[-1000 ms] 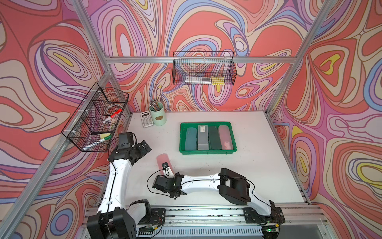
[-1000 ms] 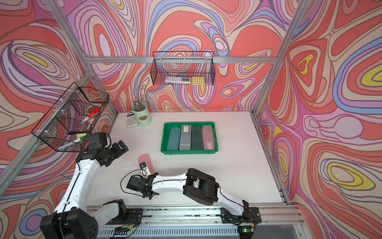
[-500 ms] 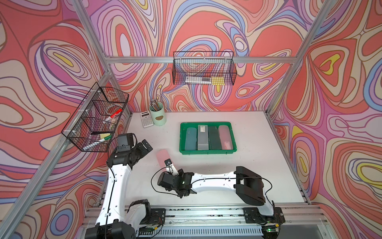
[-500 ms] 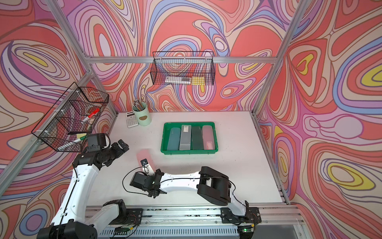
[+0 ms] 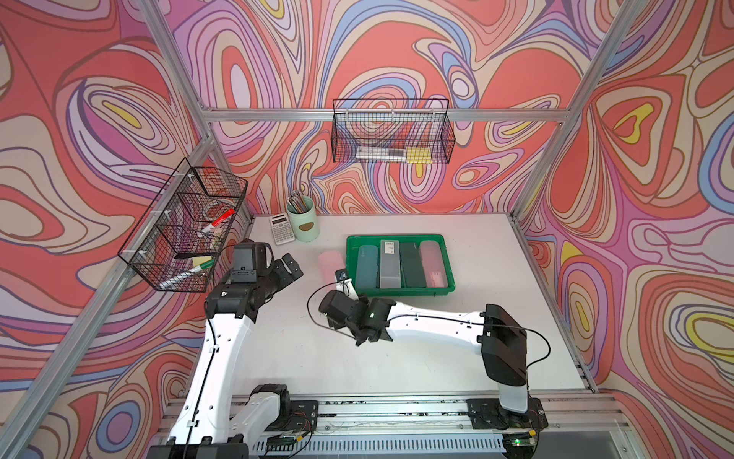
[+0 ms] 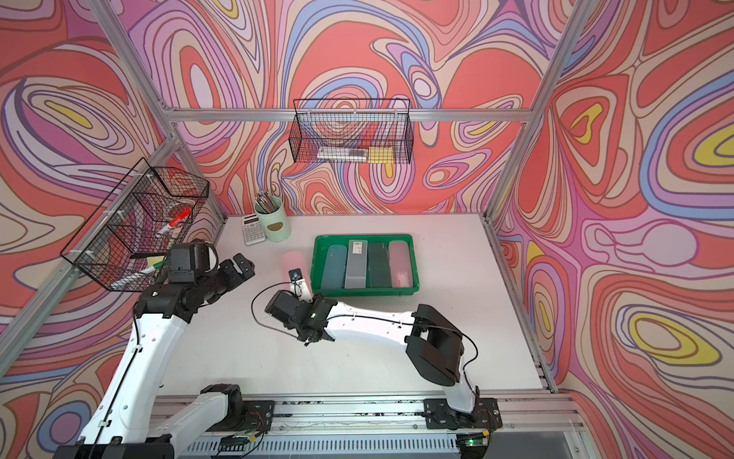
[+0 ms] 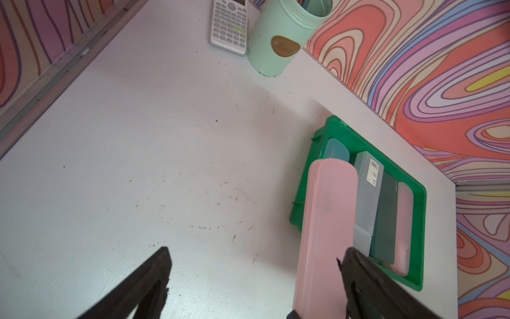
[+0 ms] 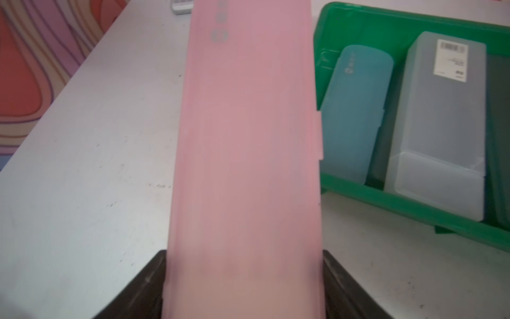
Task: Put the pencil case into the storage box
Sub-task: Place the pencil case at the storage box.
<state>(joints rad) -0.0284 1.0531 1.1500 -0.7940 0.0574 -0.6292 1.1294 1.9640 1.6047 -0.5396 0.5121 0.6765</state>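
**Pencil case**: pink, long, lid closed. The right gripper holds it at one end, with the jaws pressed against its two long edges and only as far apart as the case is wide. In both top views the case is at centre frame, just left of the storage box and lying the same way as the cases inside it. It looks raised off the table, but it is blurred there, so I cannot judge how high.

**Storage box:** four cases lie side by side. From left to right in frame they are teal, clear with a barcode label, dark green and pink. Only narrow strips of bare floor are visible.

**Left gripper**: left of centre, jaws wide apart and empty, near the case but not touching it.

**Step in hand (judged):** carrying the case, grasp done, case not yet over the box.

**Next move calls for:**
- travel rightward in frame with the case high enough to clear the near rim
- keep the case in line with the ones in the box
- lower it flat onto them, since no slot is free
- release only once it rests steady

The calculator and mint cup stand to the upper left, off the path.
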